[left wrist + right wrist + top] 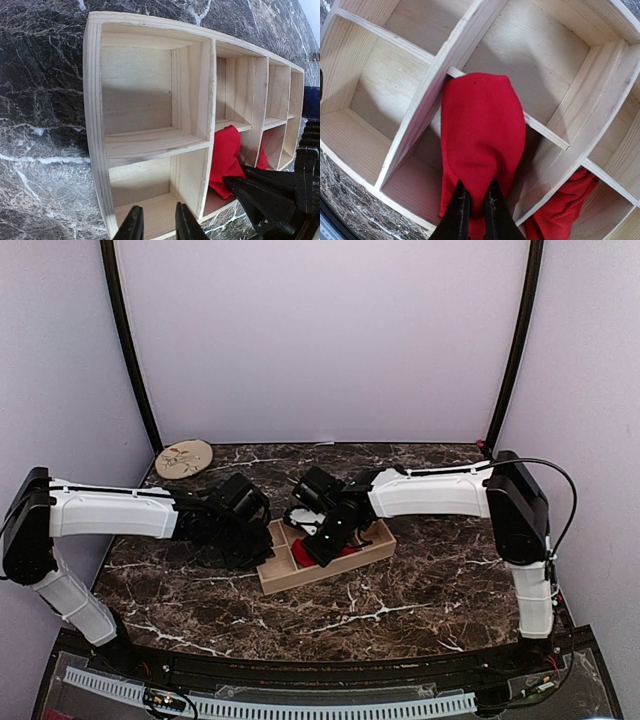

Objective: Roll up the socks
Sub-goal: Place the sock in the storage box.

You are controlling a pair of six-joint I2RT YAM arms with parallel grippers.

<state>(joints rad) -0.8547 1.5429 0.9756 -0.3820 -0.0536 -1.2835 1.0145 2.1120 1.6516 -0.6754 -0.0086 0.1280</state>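
Note:
A red sock (480, 130) hangs over a divider of the wooden compartment box (420, 100). My right gripper (475, 197) is shut on the red sock and holds it above the box's near compartments. More red sock (560, 210) lies in the compartment to the right. In the left wrist view the red sock (225, 155) shows inside the box (150, 145), with the right gripper's black fingers (260, 192) on it. My left gripper (155, 222) is slightly open and empty at the box's near edge. From above, both grippers meet at the box (325, 550).
A round wooden plate (184, 458) lies at the back left of the dark marble table (420, 590). Black frame posts stand at the back corners. Several compartments of the box hold nothing.

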